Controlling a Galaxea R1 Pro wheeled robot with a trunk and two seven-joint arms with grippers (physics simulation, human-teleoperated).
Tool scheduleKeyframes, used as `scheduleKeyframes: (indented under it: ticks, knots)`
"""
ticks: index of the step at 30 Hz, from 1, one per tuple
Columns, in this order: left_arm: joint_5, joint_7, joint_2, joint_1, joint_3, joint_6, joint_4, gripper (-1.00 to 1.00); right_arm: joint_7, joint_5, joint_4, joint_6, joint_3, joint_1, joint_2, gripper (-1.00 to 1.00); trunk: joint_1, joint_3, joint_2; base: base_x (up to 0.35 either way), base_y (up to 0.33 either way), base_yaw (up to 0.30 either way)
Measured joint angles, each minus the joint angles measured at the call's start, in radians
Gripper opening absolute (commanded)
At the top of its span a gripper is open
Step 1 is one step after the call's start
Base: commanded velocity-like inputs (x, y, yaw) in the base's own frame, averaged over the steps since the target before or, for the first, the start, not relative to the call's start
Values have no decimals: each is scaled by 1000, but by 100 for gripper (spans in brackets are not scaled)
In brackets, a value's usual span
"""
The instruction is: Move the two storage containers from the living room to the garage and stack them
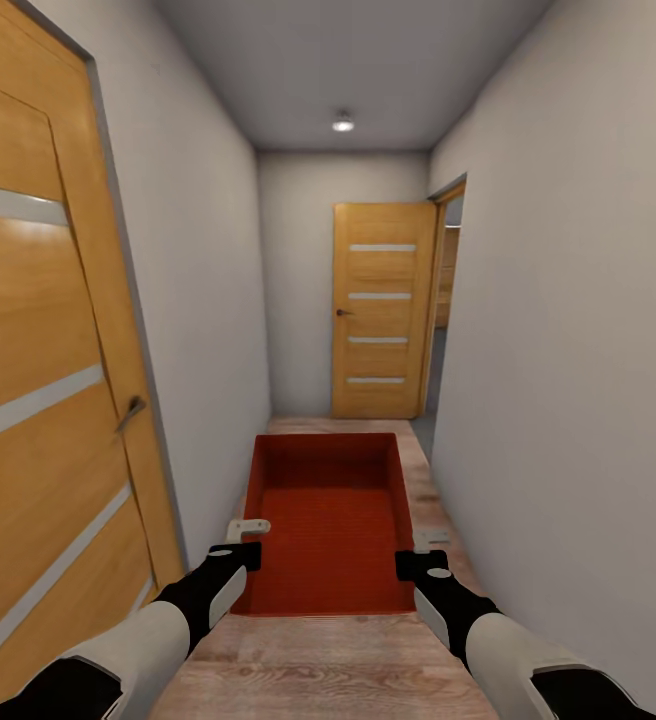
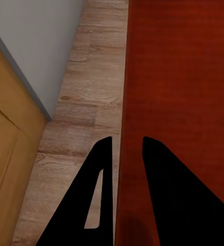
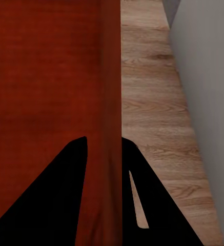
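One orange-red open-topped storage container (image 1: pixel 330 520) hangs in front of me over the wood plank floor of a narrow corridor, its long side pointing ahead. My left gripper (image 1: pixel 250 548) is shut on its left wall, near the near corner. My right gripper (image 1: pixel 420 560) is shut on its right wall. In the left wrist view the gripper (image 2: pixel 127 148) straddles the thin wall, with the container (image 2: pixel 183 77) inside on one side and floor on the other. The right wrist view shows that gripper (image 3: pixel 104 141) pinching the container (image 3: pixel 50 66) wall likewise.
An orange wooden door (image 1: pixel 38 400) stands shut close on my left. Another orange door (image 1: pixel 380 310) stands open against the far end wall of the corridor, with an open doorway (image 1: pixel 450 300) beside it on the right. A pale grey wall (image 1: pixel 568 350) runs close along the right.
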Motion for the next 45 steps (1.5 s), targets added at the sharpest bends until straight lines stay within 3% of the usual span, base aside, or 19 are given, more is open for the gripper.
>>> scheduleKeyframes:
  ticks: [45]
  knots:
    - [0, 0, 0, 0, 0, 1, 0, -100, 0, 0, 0, 1, 0, 0, 0, -100, 0, 0, 0, 322, 0, 0]
